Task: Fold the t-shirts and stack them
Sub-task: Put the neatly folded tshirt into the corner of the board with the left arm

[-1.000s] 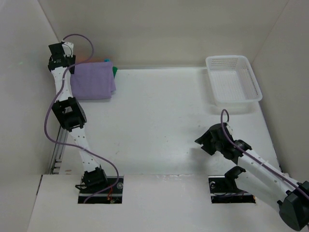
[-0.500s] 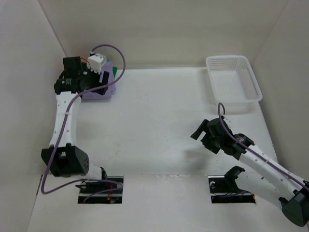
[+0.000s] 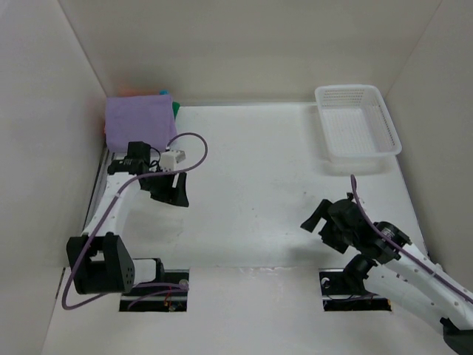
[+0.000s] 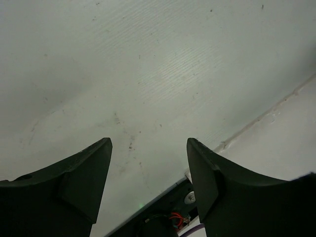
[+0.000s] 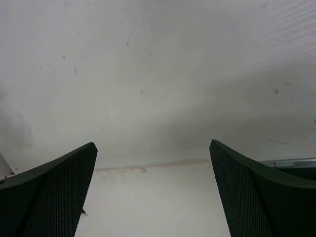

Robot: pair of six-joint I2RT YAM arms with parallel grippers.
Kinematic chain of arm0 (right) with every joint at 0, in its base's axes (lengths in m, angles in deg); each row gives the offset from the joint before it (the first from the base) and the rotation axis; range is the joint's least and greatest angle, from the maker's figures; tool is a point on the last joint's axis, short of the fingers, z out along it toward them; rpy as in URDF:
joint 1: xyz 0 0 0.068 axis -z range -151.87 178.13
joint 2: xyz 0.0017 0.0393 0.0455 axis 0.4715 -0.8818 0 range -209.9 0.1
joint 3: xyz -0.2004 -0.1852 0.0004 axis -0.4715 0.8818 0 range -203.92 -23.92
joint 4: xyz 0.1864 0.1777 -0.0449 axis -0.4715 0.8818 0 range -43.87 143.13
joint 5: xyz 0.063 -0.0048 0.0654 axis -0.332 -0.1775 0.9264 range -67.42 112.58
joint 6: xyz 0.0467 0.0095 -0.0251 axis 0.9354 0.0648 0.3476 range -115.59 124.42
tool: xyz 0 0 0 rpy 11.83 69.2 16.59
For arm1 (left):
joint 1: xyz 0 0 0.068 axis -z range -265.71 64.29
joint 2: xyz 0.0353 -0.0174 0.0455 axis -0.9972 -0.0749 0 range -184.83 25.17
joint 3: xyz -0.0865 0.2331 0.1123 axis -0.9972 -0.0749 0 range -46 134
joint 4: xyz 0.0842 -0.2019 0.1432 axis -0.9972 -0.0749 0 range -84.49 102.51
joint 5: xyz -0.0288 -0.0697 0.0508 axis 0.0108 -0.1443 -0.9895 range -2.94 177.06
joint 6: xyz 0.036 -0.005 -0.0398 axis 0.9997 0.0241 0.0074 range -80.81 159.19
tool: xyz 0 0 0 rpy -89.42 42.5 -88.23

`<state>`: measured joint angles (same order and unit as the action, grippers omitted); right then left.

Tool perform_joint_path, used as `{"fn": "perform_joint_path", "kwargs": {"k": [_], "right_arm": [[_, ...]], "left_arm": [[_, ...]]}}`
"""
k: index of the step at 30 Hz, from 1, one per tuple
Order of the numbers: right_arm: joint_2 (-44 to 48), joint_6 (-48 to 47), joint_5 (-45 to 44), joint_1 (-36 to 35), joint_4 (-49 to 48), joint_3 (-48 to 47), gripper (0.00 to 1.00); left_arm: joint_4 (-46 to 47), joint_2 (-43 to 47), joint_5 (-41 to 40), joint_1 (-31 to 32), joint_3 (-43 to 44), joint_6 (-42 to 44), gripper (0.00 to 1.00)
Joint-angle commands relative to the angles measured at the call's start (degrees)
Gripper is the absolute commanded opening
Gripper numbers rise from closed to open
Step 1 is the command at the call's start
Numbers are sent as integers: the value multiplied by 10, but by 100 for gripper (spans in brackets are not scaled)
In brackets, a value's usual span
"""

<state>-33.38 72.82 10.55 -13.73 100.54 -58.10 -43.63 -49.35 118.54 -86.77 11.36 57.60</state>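
The folded pale lavender cloth t-shirt (image 3: 140,122) tops a stack in the white counter's (image 3: 251,170) far-left corner, with a teal shirt edge (image 3: 165,94) peeking out behind. The left gripper (image 4: 148,148) and right gripper (image 5: 153,148) both stand apart and empty. The task looks essentially finished.

Lavender t-shirt (image 3: 140,122): soft matt cloth, smooth on top, lying just beyond the left end effector (image 4: 148,144).
Tabletop (image 4: 163,64): white and matt, finely ribbed right under that end effector, flecked with small dark scuffs.
Left fingers (image 4: 79,182): black, smooth, dull plastic look.
Right end effector (image 5: 152,144) fingers (image 5: 54,192): black, fine dotted grip texture.
Basket (image 3: 358,154): white plastic mesh, well beyond the right end effector.
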Motion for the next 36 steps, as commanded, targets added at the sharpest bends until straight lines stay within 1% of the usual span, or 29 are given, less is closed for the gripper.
{"fn": "perform_joint_path", "kwargs": {"k": [1,5,7,9,18,24,25,26,29,36], "right_arm": [[5,33,-8,-23,37,3,100],[-2,53,-14,-52,44,6,100],[-5,69,-16,-65,46,9,100],[-6,83,-17,-77,46,14,100],[9,121,-16,-106,46,33,100],[11,147,-19,-132,50,39,100],[10,152,-19,-136,51,40,100],[10,156,-19,-141,53,41,100],[6,170,-22,-157,58,44,100],[12,194,-23,-176,63,55,100]], "left_arm": [[30,55,27,1,-22,-28,61],[42,82,-20,-6,-30,-29,63],[49,91,-51,0,-38,-30,64],[49,103,-65,7,-47,-29,64],[36,157,-71,31,-80,-16,66],[36,158,-68,44,-81,-28,68],[36,158,-68,47,-81,-33,71],[38,157,-67,51,-83,-36,100],[40,149,-72,66,-84,-40,100],[39,134,-72,68,-83,-40,100]]}}
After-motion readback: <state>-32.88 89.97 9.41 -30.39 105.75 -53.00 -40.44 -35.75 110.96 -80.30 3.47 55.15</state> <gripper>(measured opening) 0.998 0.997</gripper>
